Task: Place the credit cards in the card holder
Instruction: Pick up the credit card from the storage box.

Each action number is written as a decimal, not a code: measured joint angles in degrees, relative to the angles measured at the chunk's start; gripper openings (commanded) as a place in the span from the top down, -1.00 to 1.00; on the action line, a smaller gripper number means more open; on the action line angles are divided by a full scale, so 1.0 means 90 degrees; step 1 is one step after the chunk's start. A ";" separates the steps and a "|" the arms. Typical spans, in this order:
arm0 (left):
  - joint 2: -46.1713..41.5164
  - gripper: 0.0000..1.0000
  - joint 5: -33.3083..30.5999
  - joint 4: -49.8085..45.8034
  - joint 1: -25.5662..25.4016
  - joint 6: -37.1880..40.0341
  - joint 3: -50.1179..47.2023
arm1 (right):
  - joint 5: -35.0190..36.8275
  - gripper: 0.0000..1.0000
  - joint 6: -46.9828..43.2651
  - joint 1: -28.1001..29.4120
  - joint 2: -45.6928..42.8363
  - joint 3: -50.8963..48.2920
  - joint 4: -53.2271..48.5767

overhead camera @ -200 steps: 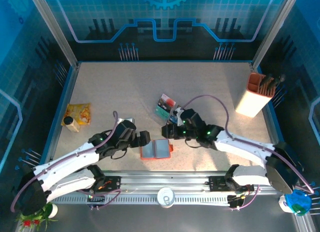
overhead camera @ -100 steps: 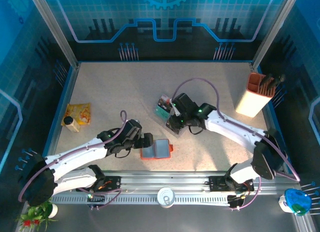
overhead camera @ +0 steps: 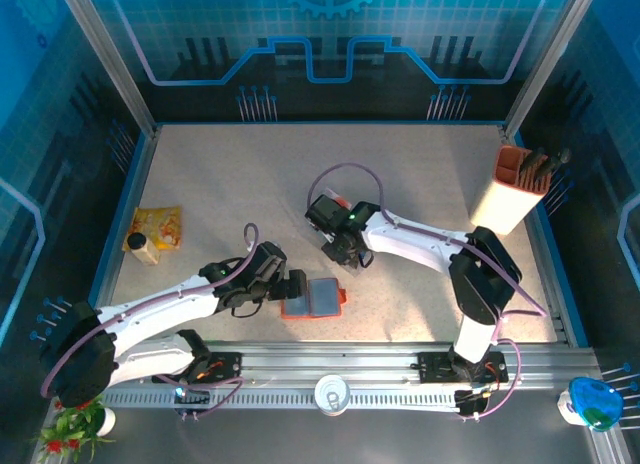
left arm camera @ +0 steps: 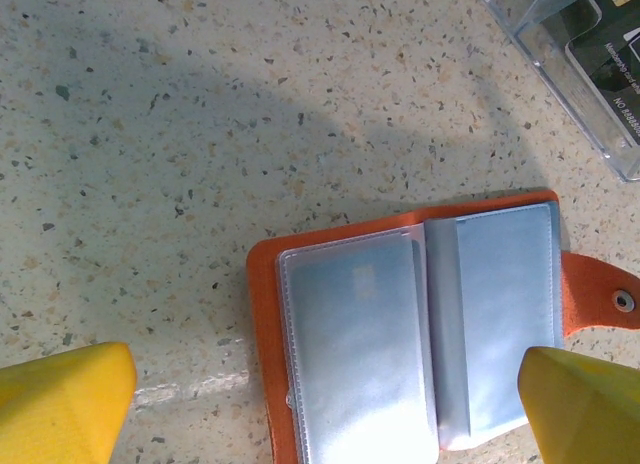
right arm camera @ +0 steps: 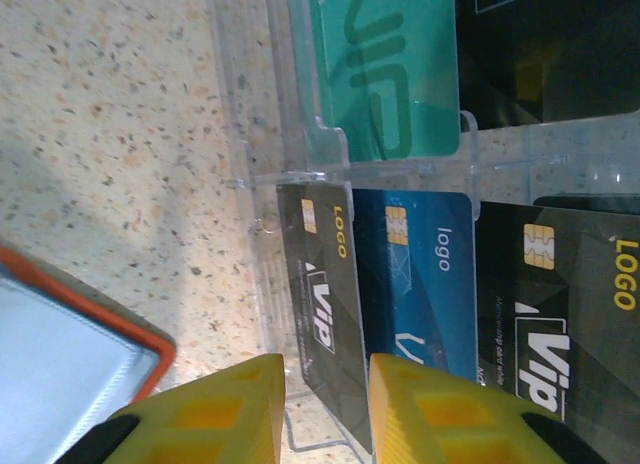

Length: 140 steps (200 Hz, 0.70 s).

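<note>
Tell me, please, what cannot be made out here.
- Right wrist view: whether the right gripper pinches the black card or merely straddles it.
- Left wrist view: the card holder is cut off by the bottom edge.
- Top view: what stands in the box is too small.

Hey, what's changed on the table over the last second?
The right hand swung from beside the card holder out over the clear tray, and its fingers narrowed around a black card in it; a firm grip isn't clear. The left hand shifted slightly toward the card holder, still open. The card holder stayed open in place.
</note>
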 measured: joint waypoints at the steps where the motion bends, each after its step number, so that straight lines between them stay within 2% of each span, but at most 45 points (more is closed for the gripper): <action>1: 0.0000 -0.98 0.0000 0.0000 0.0000 -0.0002 0.0000 | 0.0002 0.42 -0.0002 0.0000 0.0002 0.0000 -0.0002; 77: 0.0083 -0.99 0.0000 0.0119 0.0000 -0.0002 -0.0005 | 0.0260 0.50 -0.0168 -0.0002 0.0430 0.0070 -0.0070; 140: 0.0085 -0.99 0.0000 0.0126 0.0000 -0.0002 -0.0005 | 0.0228 0.94 -0.0240 -0.0087 0.0454 0.0070 -0.0049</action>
